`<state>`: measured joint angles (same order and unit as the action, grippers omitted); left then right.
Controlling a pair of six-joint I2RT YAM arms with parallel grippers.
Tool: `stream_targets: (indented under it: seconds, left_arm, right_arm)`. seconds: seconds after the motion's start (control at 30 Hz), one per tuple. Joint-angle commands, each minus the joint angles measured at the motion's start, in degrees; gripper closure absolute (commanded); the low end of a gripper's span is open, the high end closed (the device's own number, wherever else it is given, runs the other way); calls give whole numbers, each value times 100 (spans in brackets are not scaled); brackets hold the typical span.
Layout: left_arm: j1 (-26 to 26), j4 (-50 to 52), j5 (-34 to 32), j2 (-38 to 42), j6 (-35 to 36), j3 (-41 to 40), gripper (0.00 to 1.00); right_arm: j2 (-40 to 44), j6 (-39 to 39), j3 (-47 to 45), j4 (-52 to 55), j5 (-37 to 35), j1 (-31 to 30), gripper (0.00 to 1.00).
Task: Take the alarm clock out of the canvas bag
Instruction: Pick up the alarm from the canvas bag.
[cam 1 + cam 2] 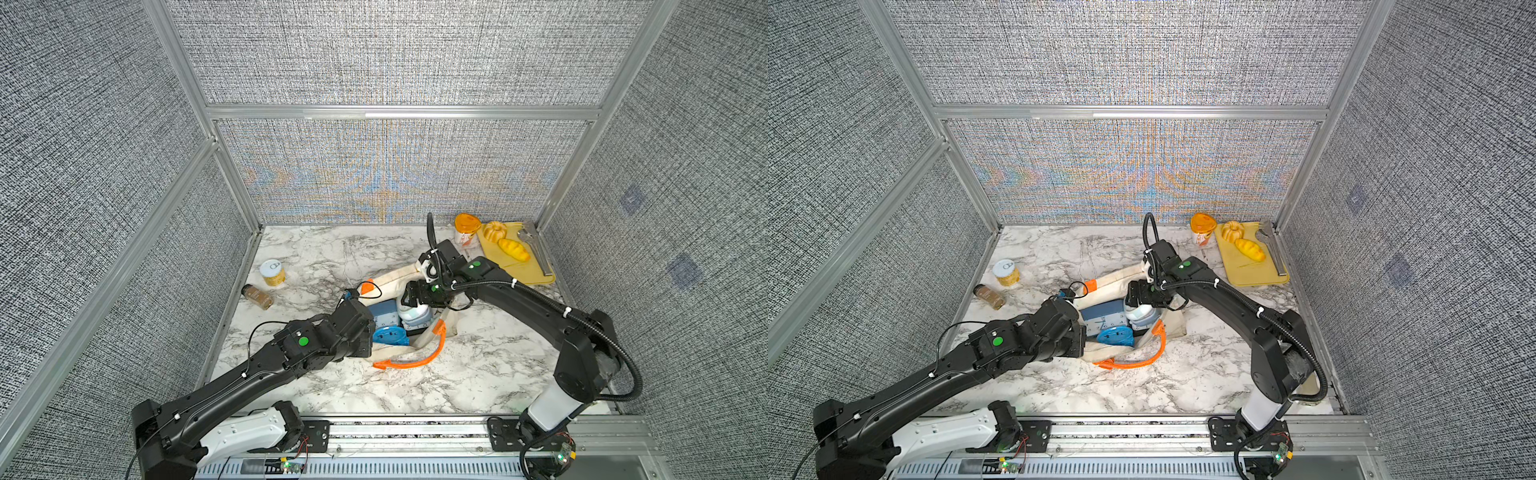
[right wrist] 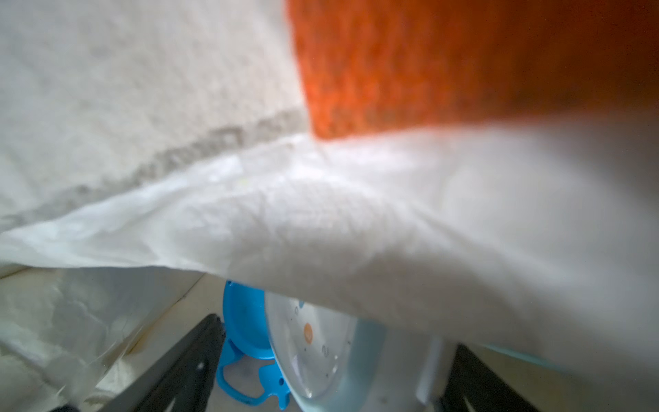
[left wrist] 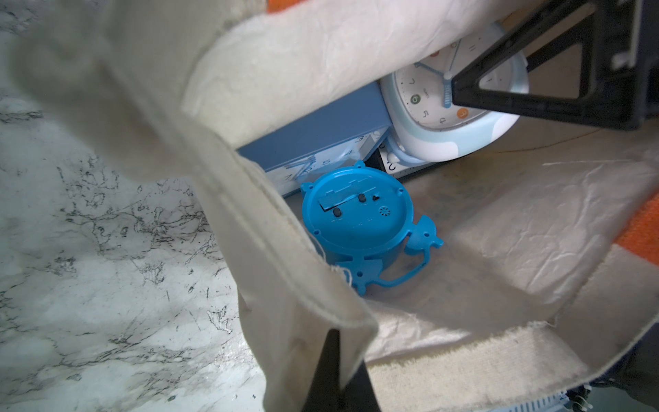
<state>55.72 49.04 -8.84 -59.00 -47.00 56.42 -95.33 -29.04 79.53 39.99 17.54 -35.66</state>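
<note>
The alarm clock (image 3: 424, 107) is lying inside the open canvas bag (image 1: 397, 276) on the tabletop (image 1: 457, 374). The bag's rim is being pinched and held up by the pressed-together jaws of the left arm (image 1: 257, 365). The clock is being straddled by the spread jaws of the right arm (image 1: 519, 299), the nearer one, with one finger (image 3: 535, 107) across its face and one behind; closing and a pull out through the mouth are likely being called for next

Marble-patterned bench (image 1: 478, 374). Mid-bench: cream canvas bag (image 1: 399, 276), lying slumped, mouth open. Far left: tin can (image 1: 272, 272) upright, spice jar (image 1: 257, 296) on its side near it. Far right corner: orange-lidded cup (image 1: 466, 228) just beside yellow cutting board (image 1: 523, 270).
</note>
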Motion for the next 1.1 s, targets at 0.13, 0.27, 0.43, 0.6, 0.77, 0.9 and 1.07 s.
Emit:
stream_targets:
  seconds: [0.13,0.27,0.43,0.6,0.77,0.9,1.07]
  left_arm:
    - [0,-65,18,-5,29,-26,100]
    - [0,-96,31,-30,64,-13,100]
    - [0,-87,23,-24,77,-22,100]
    - [2,-61,5,3,77,-35,100]
    - [1,-52,-1,3,86,-36,100]
    - [0,-43,-47,-1,99,8,100]
    - [6,-80,-197,118,150,-2,100]
  right_arm:
    - [-12,-135,-48,-268,537,27,18]
    - [-14,-271,-44,-360,466,45,21]
    - [-89,-618,-110,-329,250,193,25]
    - [-91,-785,-200,-477,202,249,32]
    - [-113,-805,-161,-551,190,250,41]
    - [-126,-814,-160,-576,162,251,48]
    - [-40,-760,-131,-592,127,236,56]
